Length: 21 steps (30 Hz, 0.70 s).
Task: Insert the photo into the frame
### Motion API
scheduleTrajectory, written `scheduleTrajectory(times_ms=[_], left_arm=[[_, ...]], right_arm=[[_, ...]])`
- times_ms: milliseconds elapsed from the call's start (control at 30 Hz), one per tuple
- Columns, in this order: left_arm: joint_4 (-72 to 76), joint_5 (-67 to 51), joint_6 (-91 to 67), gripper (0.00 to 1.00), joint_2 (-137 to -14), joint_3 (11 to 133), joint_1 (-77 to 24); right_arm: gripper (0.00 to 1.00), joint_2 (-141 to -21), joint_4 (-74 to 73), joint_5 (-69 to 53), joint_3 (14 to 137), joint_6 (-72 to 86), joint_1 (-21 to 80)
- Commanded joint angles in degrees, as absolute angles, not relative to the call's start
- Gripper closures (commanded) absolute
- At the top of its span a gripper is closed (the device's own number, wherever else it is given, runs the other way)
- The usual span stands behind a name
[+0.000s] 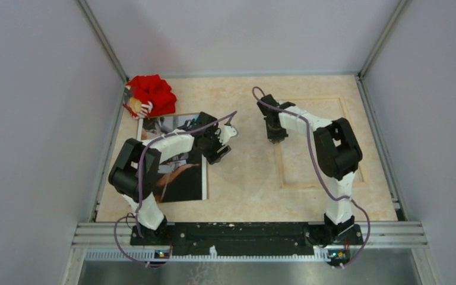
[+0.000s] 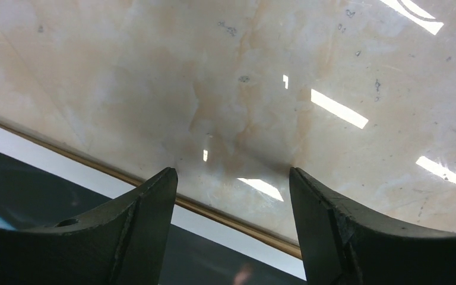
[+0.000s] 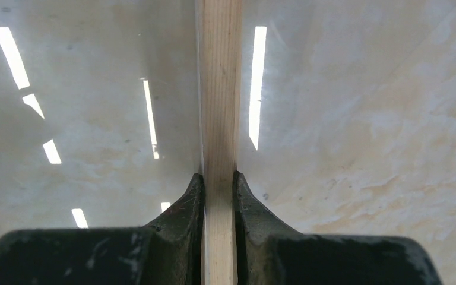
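**Photo.** The photo (image 1: 175,160) lies face up and flat on the tabletop (image 1: 243,178), its dark image and white border showing. It sits to the left of the left jaws and nearer the arm bases. In the left wrist view its white-bordered edge (image 2: 29,184) runs slantwise under the left-hand jaw, with bare tabletop ahead of both jaws. The photo is well apart from the right jaws.

**Frame.** The frame (image 1: 280,166) lies on the right half of the tabletop, light wood side up. Its left rail (image 3: 219,89) passes straight between the right jaws and runs on ahead of them. The rest of the frame extends right of those jaws and back towards the arm bases.

**Right arm.** The right arm (image 1: 335,148) is folded at the elbow and reaches left and away, wrist pointing down. The right jaws are clamped on the frame's left rail, towards its far end. Whether the rail is off the tabletop cannot be told.

**Left arm.** The left arm (image 1: 133,169) arches over the photo, wrist tipped down near its far right corner. The left jaws stand wide apart, holding nothing.

**Other.** A red cloth bundle (image 1: 149,95) sits in the far left corner, beyond the left jaws.
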<state>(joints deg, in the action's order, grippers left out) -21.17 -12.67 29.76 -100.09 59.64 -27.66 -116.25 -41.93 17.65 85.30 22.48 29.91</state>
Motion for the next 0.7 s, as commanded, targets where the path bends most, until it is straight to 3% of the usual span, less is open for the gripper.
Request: scheduleTrajectory(times_ms=[0, 367, 433, 533, 667], left_arm=[[-18.41, -4.78, 33.99, 0.24, -98.79, 54.32, -27.04], [-22.29, -7.53, 35.83, 0.25, -93.92, 51.69, -20.98], [-23.45, -6.75, 35.94, 0.25, -94.04, 52.80, -20.87], [-25.54, -9.53, 35.06, 0.25, -94.30, 55.20, -19.19], [-31.16, -15.94, 31.83, 0.24, -96.78, 65.33, -18.15]], right_arm=[[0.99, -110.03, -38.76, 15.96, 81.73, 24.04, 25.81], [0.96, -112.72, -37.02, 15.84, 84.45, 24.92, 23.30], [0.88, -112.63, -38.31, 17.14, 85.69, 24.79, 22.95], [0.68, -110.08, -39.33, 16.40, 86.30, 25.99, 22.42], [0.51, -103.19, -36.77, 11.24, 83.27, 30.15, 22.43]])
